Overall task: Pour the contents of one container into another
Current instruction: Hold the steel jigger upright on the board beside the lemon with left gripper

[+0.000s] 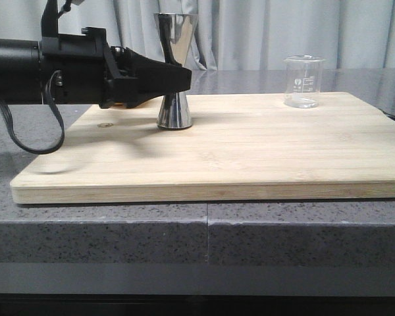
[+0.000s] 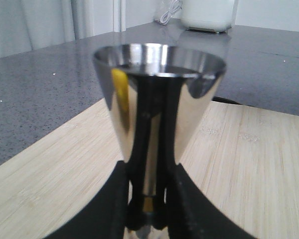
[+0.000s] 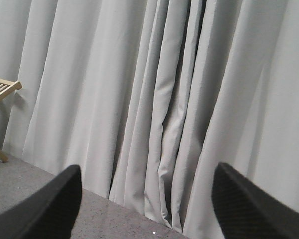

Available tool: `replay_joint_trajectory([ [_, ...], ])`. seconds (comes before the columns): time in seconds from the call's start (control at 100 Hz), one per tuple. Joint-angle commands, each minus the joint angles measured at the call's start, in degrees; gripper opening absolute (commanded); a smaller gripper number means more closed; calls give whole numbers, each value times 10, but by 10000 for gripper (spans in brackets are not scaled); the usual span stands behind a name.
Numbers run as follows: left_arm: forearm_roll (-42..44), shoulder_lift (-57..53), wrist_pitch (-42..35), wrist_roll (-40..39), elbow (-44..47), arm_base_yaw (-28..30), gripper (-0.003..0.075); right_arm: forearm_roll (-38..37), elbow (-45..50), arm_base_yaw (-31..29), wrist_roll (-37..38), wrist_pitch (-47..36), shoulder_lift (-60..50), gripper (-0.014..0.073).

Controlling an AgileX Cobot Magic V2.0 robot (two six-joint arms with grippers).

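Left gripper (image 1: 178,82) closed around jigger (image 1: 175,66) waist; beaker (image 1: 303,81) well apart on board (image 1: 250,151). Right gripper (image 3: 144,209) spread wide.

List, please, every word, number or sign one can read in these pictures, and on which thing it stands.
Beaker: white printed measuring marks, too small and blurred to read.
Jigger: no text visible.
Left gripper, wooden board: no text visible.
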Motion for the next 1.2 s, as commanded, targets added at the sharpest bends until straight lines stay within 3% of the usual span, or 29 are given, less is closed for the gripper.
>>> replay_joint_trajectory([
  [0.0, -30, -23, -43, 1, -11, -1, -21, 6, -13, 1, 0, -37, -16, 495],
  [0.5, -37, -23, -43, 1, -11, -1, -16, 6, -13, 1, 0, -38, -16, 495],
  [0.79, -42, -23, -43, 1, -11, -1, 96, 6, -13, 1, 0, -38, -16, 495],
  [1.19, -34, -23, -44, 1, -11, -1, 106, 6, -13, 1, 0, -38, -16, 495],
])
